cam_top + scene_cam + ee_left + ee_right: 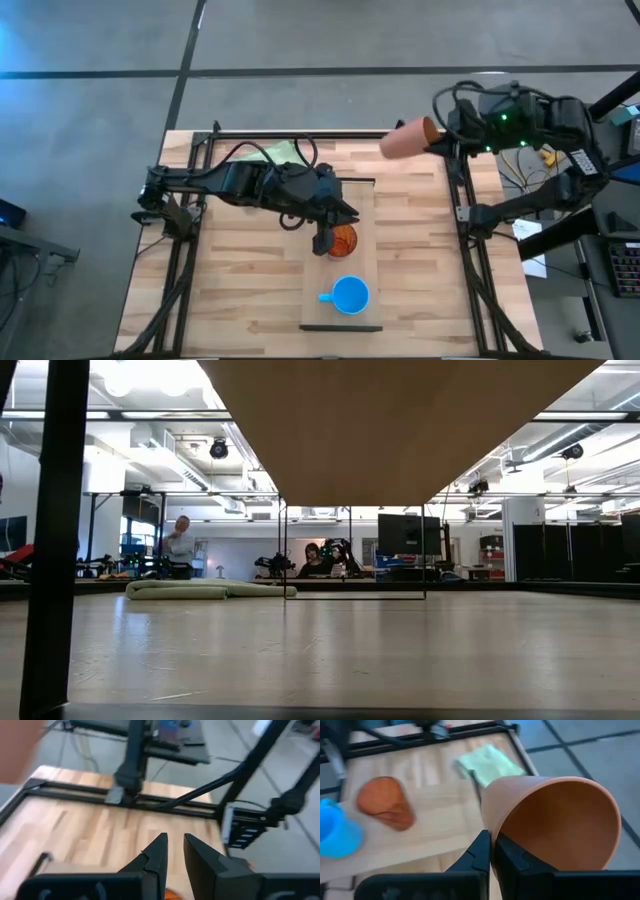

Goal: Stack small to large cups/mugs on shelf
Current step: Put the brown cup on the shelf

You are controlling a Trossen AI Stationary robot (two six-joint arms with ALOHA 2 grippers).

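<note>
In the high view the shelf [362,205] is a pale board raised well above the slatted table. The translucent red cup [344,240] and the blue mug [350,296] stand on it, the mug nearer the near end. My left gripper [322,240] hovers right beside the red cup, fingers narrowly open [176,851] and holding nothing. My right gripper [440,135] is raised over the table's far right corner, shut on the terracotta cup [408,140]. The right wrist view also shows the red cup [385,802] and the blue mug [335,832] on the shelf [440,820]. My right gripper pinches the terracotta cup's wall at its rim [491,831], one finger [512,857] inside the mouth and the other [479,851] outside. The cup is lifted clear of the table and lies tilted on its side, its mouth toward the gripper and its base toward the table's left.
A green cloth [282,150] lies at the table's far edge behind the left arm, also seen as the green cloth [490,762] in the right wrist view. A black frame [462,200] edges the table. People sit and stand in the room beyond [180,545].
</note>
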